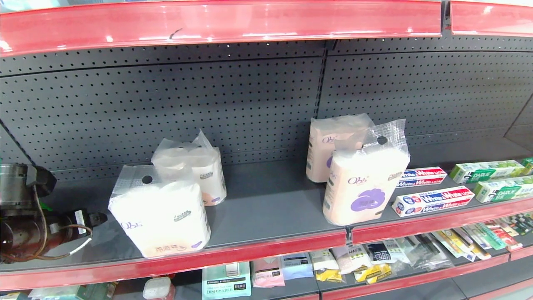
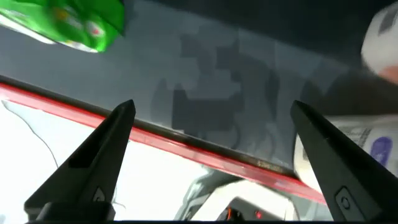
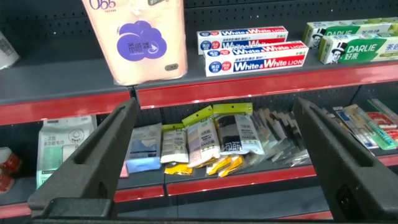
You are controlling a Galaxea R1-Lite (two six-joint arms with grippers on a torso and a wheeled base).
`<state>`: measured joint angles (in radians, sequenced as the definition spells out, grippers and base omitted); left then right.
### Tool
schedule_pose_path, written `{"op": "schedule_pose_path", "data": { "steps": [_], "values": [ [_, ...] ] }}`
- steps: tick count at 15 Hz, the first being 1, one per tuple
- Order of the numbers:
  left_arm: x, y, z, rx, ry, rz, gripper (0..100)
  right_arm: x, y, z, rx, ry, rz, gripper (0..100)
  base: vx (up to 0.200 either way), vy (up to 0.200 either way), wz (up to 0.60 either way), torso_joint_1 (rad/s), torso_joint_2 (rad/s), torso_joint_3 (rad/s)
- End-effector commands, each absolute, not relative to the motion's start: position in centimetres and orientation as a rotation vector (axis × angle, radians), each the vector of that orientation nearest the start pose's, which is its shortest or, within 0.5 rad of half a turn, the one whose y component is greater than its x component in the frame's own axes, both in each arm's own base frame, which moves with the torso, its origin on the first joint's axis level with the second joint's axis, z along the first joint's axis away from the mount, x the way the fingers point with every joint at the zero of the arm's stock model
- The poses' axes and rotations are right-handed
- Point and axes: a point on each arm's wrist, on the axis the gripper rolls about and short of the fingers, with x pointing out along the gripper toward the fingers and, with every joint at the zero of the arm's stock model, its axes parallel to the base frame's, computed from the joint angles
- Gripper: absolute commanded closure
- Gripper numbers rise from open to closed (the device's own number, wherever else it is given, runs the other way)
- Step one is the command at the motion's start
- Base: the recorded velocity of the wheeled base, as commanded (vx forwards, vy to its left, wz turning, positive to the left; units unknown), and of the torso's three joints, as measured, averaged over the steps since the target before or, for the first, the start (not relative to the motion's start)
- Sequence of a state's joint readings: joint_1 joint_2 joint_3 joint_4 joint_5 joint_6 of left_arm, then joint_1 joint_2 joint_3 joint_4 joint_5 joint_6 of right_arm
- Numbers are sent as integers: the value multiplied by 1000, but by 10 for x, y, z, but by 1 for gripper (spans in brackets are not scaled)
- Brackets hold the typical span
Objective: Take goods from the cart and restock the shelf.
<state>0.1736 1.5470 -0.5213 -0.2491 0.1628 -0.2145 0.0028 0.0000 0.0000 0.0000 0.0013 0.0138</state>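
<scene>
- Head view shows four tissue packs standing upright on the grey shelf [image 1: 270,204], in two pairs. The front-left pack [image 1: 160,218] sits at the red lip in the lower left, with the rear-left pack [image 1: 200,171] just behind it. Right of centre, the front-right pack [image 1: 364,187] stands close before the rear-right pack [image 1: 329,146].
- The left arm [image 1: 25,225] lies at the frame's left edge, with the front-left pack just to its right. That makes it the nearer arm to that pair.
- In the left wrist view the left fingers [image 2: 106,155] are spread wide and hold nothing. The shelf's red lip crosses between them, and a white pack with purple print [image 2: 367,146] sits at the right edge, beside one finger.
- In the right wrist view the right fingers [image 3: 106,149] are also parted and empty. The front-right pack is in the upper left of that frame, above the fingertips, with the toothpaste boxes [image 3: 255,59] alongside it. Small packets [image 3: 211,140] on the lower shelf show between the fingers.
- With both pairs of fingers empty, the next step is probably fetching another pack. The stretch of shelf between the two pairs looks the likely spot for it, set down upright like the others.
</scene>
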Motion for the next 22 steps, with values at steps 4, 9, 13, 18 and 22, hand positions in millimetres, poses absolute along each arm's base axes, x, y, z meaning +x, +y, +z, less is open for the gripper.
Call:
{"op": "schedule_pose_path", "data": {
  "steps": [4,9,13,18,22],
  "values": [
    [225,42,101,-178,826,361,0,-23,0,76,14,2,5,0,0,0,0,0,0,0],
    [232,42,91,-185,867,341,0,-23,0,76,14,2,5,0,0,0,0,0,0,0],
    [241,45,85,-192,843,334,0,-23,0,76,14,2,5,0,0,0,0,0,0,0],
    [253,40,77,-199,852,272,0,-23,0,76,14,2,5,0,0,0,0,0,0,0],
    [258,39,75,-196,852,266,0,-23,0,76,14,2,5,0,0,0,0,0,0,0]
  ]
}}
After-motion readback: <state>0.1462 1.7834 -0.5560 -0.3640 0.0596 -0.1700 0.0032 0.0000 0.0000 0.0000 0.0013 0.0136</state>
